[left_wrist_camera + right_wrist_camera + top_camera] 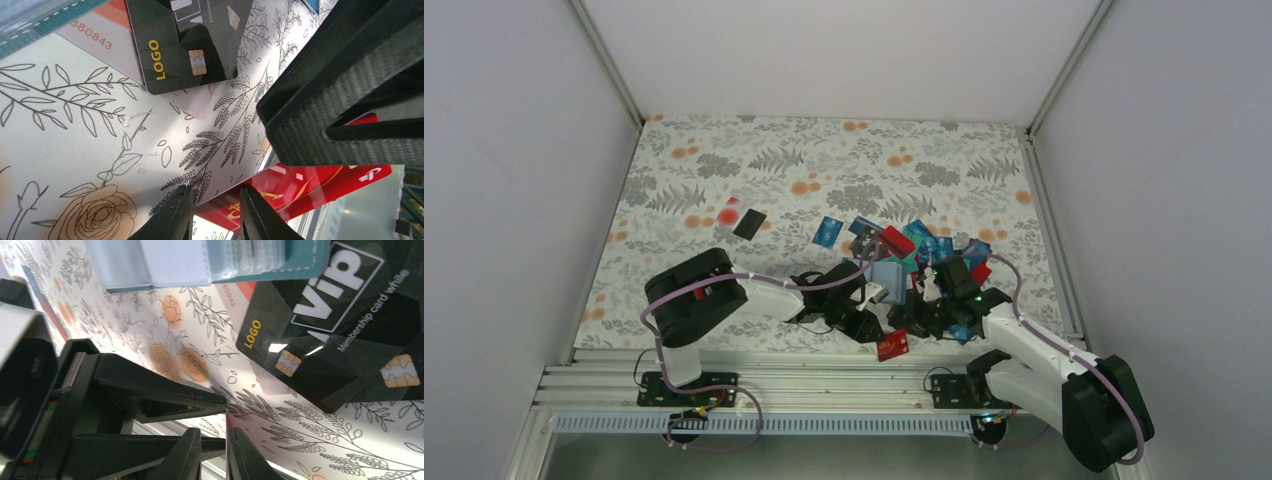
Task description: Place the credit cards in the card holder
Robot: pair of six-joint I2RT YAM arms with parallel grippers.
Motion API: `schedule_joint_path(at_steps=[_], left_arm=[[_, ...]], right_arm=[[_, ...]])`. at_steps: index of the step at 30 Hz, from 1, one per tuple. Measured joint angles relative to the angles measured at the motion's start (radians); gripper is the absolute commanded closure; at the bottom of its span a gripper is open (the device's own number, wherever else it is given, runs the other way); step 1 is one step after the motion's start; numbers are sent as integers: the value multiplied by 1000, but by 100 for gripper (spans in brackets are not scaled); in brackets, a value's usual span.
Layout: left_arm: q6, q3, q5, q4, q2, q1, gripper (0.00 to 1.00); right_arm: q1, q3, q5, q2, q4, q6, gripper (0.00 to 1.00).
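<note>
Left gripper (216, 216) — smooth, tapered black fingers set narrowly apart, straddling the corner of a glossy red card (300, 187); whether they pinch it cannot be told. Right gripper (214, 456) — fingers nearly together, any hold likewise unclear; its ribbed black casing sits close to the left one. Card holder (210, 260) — soft teal, stitched rim, clear plastic sleeves, lying open on the floral tablecloth (75, 150) just beyond the fingertips. Black chip cards (345, 325) overlap beside it; other credit cards (924, 243) lie scattered behind.
</note>
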Motion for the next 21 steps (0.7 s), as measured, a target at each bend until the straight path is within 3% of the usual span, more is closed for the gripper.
schedule_joint_path(at_steps=[6,9,21], left_arm=[[-1,0,7,1,3,6,75],[-2,0,12,3,5,9,75],[-16,-30,-6,-2,-29,29,74]], right_arm=[[0,0,1,27,-24,-47,88],[0,0,1,27,-28,-62,95],[0,3,-1,32,-32,-81,96]])
